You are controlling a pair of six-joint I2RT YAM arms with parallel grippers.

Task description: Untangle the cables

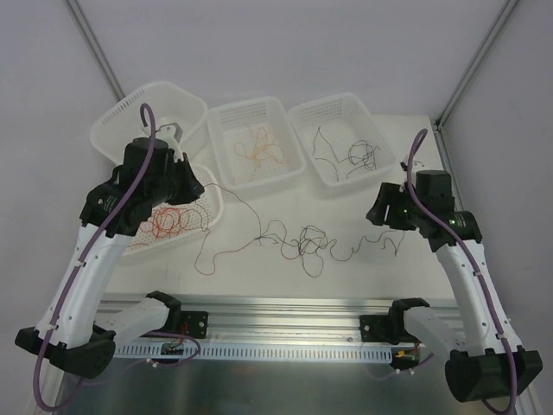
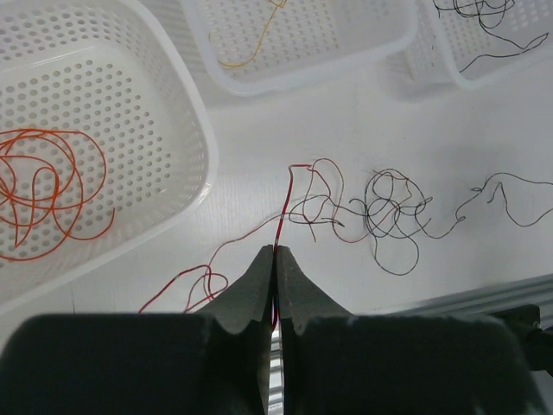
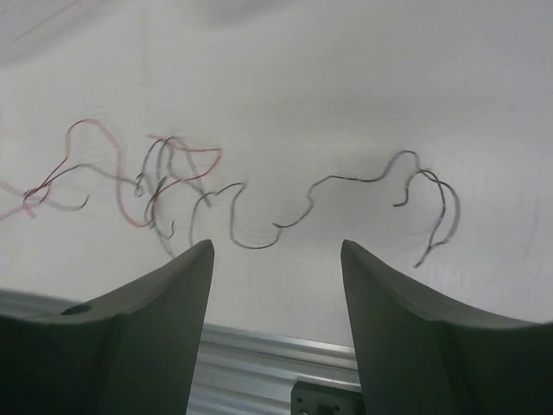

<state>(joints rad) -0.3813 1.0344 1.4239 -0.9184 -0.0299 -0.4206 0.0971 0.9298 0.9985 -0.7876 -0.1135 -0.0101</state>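
The left hand is pinched shut on a thin red cable. The cable runs from the fingertips toward 12 o'clock and joins the tangled cables on the tabletop at 1 to 2 o'clock. At 10 o'clock a white basket holds a red coil. The right hand stands wide, with nothing between its fingers. Black and red strands lie on the tabletop just beyond it, from 10 to 1 o'clock.

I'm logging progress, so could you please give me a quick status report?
Left gripper shut on red cable. Right gripper open, empty. Tangle knotted on table. Basket beside left gripper.
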